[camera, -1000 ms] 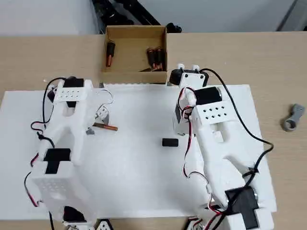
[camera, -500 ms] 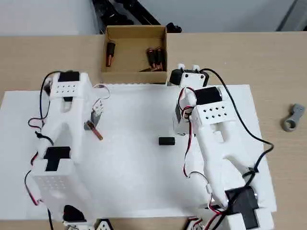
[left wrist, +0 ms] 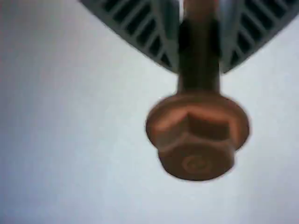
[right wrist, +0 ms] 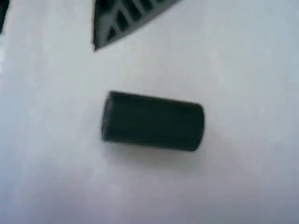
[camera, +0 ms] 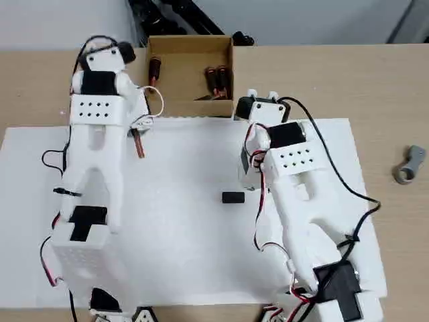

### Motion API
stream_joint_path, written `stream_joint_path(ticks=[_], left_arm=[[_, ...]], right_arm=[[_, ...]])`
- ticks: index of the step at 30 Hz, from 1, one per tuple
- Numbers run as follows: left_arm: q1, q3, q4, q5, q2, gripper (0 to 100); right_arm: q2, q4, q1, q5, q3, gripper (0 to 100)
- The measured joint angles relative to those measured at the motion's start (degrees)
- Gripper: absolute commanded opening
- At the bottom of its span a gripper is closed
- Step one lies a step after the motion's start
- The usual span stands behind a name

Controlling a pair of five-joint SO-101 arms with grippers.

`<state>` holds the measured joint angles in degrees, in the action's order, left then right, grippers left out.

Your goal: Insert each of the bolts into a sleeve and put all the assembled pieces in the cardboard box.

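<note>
Grips a copper bolt (left wrist: 198, 135) in the left gripper (left wrist: 198, 65), clamped on the shank from both sides, with the hex head clear of the ribbed fingers (left wrist: 140, 28) and turned toward the wrist camera. Holds that bolt over the far left part of the white board (camera: 174, 255), just near and left of the cardboard box (camera: 181, 107), plain end nearer than the head end. Cannot tell whether the head touches the board. Hangs the right gripper (right wrist: 46, 35) by the middle of the board, jaws apart and closed on nothing, with bare board between them. Has a black sleeve (camera: 232, 197) lying on its side on the board just left of the right arm, free of both grippers and well apart from the bolt. Counts three finished items inside the box: a single assembled piece (camera: 155, 69) along the left wall and a pair of assembled pieces (camera: 216, 79) side by side toward the right wall. Leaves a grey part (camera: 409, 164) on the wooden table (camera: 375, 80) out to the right, off the board.
</note>
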<state>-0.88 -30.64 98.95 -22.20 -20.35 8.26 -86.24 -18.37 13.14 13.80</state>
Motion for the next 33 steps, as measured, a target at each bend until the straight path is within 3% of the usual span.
stream_joint_path(ticks=[4, 8, 18, 27, 33], left_arm=[[0.0, -0.1, 0.3, 9.1, 8.4, 0], [0.0, -0.1, 0.4, 14.2, 19.7, 0], [0.0, 9.8, 0.6, 19.5, 46.7, 0], [0.0, 24.5, 0.4, 20.1, 72.2, 0], [-0.7, 31.9, 0.4, 21.3, 80.1, 0]], right_arm=[[0.0, 0.2, -3.0, -6.9, 0.0, 12.5], [0.0, 1.1, -3.5, -19.3, 0.0, 12.2], [0.0, 5.5, -3.7, -49.7, 0.0, 12.2], [-11.0, 7.0, -3.3, -57.7, 0.0, 12.2], [-13.7, 7.0, -3.4, -61.4, -3.3, 12.5]])
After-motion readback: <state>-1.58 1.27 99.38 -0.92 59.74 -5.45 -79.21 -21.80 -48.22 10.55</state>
